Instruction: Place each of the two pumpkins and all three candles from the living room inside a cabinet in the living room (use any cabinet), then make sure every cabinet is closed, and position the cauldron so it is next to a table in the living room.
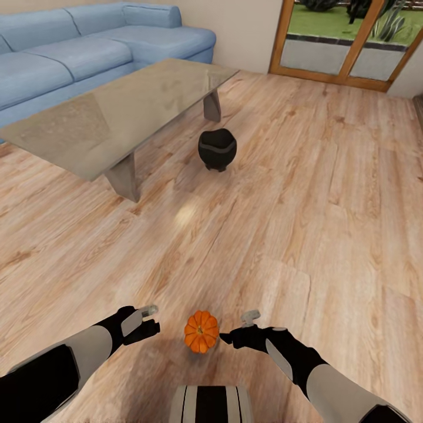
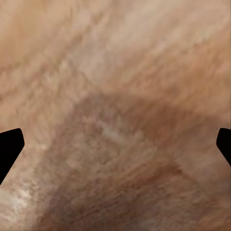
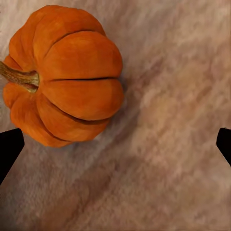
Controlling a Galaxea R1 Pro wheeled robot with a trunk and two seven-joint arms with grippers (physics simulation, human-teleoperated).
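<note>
Pumpkin — just beside right tool

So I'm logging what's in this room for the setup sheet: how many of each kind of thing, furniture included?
pumpkin: 1
cauldron: 1
table: 1
sofa: 1
Total: 4
</note>
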